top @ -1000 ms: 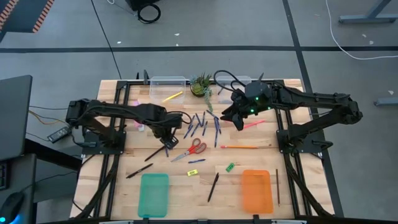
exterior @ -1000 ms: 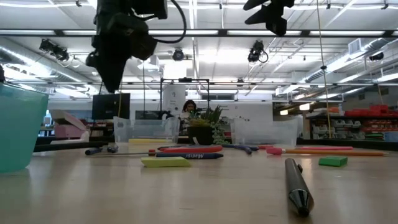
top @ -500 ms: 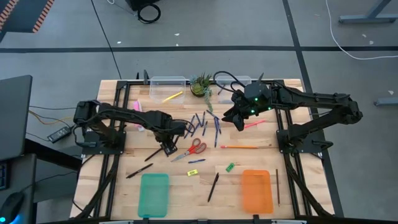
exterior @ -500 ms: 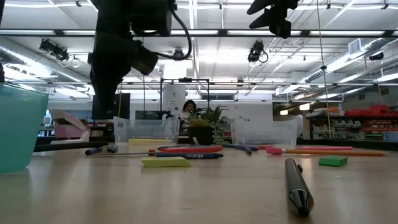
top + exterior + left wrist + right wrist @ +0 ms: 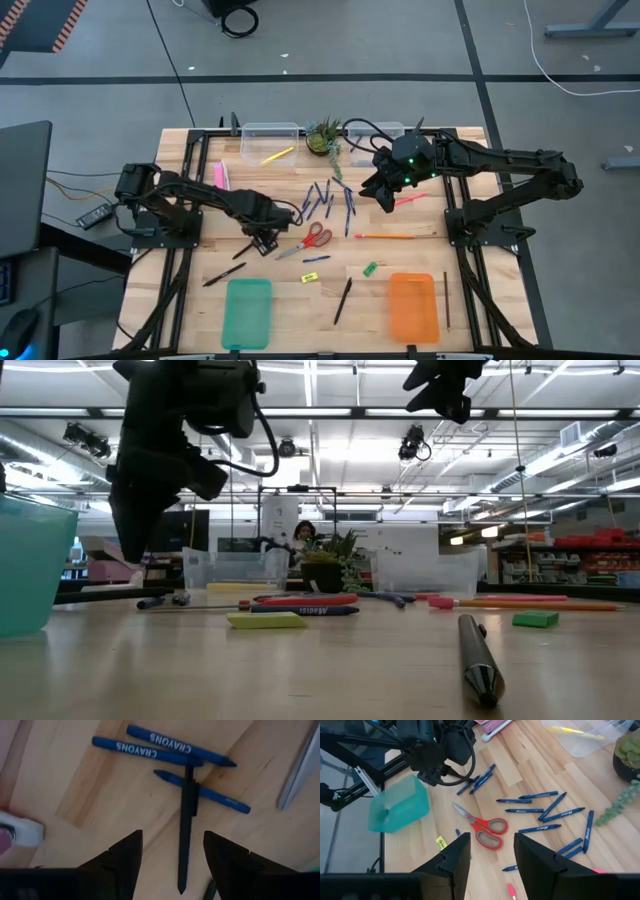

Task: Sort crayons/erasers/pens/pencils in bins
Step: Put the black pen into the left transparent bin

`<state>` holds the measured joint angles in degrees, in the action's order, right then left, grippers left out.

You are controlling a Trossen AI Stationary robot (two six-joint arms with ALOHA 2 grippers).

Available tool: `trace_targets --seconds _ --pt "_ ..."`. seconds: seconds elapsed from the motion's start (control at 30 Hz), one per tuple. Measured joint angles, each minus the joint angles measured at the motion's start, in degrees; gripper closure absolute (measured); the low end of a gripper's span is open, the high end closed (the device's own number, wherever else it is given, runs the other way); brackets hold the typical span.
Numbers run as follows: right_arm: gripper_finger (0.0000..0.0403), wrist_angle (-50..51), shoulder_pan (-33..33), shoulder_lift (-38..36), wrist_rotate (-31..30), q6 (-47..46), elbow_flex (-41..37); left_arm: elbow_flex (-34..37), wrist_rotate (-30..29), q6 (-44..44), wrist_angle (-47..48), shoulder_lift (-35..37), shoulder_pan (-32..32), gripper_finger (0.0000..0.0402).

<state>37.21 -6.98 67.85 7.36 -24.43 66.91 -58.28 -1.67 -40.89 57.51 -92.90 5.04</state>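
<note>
Blue crayons and a black pen [image 5: 186,825] crossing one of them, legible only in the left wrist view; from above, hidden under the left gripper, left of centre. Left gripper [image 5: 170,857] above them, jaws wide apart and empty. Right gripper [image 5: 491,854] right of centre over the worktop [image 5: 470,290], jaws parted, empty. Teal tray [image 5: 247,313] and orange tray [image 5: 414,307] at the lower edge.

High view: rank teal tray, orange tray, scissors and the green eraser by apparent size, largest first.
1. Teal tray and orange tray: look about alike, so I won't rank one over the other.
2. Scissors: clearly smaller than either tray.
3. Green eraser: smallest by far.
</note>
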Motion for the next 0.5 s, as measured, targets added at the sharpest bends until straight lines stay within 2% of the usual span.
trace_targets --seconds 0.17,0.27,0.5 --pt "0.0245 0.07 -0.80 0.00 0.07 1.89 -0.01 0.19 1.56 2.73 -3.14 -0.03 0.42 0.0154" --pt "0.0245 0.04 -1.72 0.00 0.17 2.44 0.00 2.01 2.49 1.20 -5.81 -0.54 0.50 0.0147" --pt "0.0245 0.39 -3.21 -0.02 0.29 2.06 -0.01 6.17 2.15 -1.94 -5.99 -0.50 0.97 0.0160"
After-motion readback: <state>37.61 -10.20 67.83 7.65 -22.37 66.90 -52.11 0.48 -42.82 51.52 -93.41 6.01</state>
